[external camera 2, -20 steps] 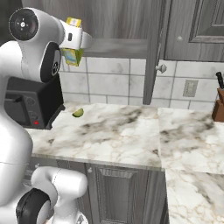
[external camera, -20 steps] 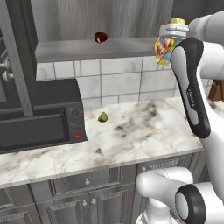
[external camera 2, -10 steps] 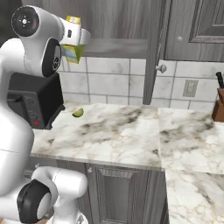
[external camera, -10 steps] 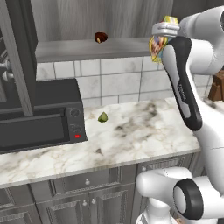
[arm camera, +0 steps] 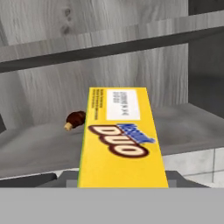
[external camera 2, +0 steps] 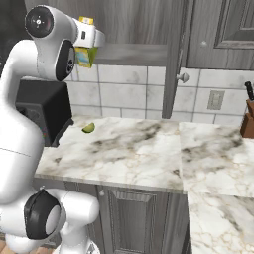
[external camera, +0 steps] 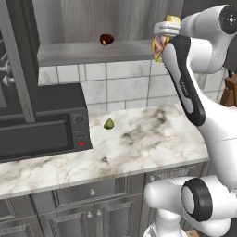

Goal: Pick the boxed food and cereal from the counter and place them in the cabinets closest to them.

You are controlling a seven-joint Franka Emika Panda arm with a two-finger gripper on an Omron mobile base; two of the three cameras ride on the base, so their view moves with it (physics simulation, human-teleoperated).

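The cereal (external camera: 159, 47) is a yellow box with blue print, and my gripper (external camera: 165, 31) is shut on it high above the counter (external camera: 143, 143). It hangs level with the open cabinet's grey shelf (external camera: 74, 52), just off the shelf's right end. In the right base view the cereal (external camera 2: 85, 56) sticks out below the hand (external camera 2: 92, 38). In the hand view the cereal (arm camera: 120, 140) points at the shelf floor (arm camera: 35, 148), and the box hides my fingertips. The boxed food is out of view.
A small brown item (external camera: 106, 40) lies on the shelf. A green lime piece (external camera: 109, 124) sits on the counter beside the black microwave (external camera: 41, 125). A knife block (external camera 2: 247, 124) stands far right. An open cabinet door (external camera 2: 174, 59) hangs right of the shelf.
The arm has carried the cereal a little leftward in the left base view, closer to the shelf. The grip has stayed the same.
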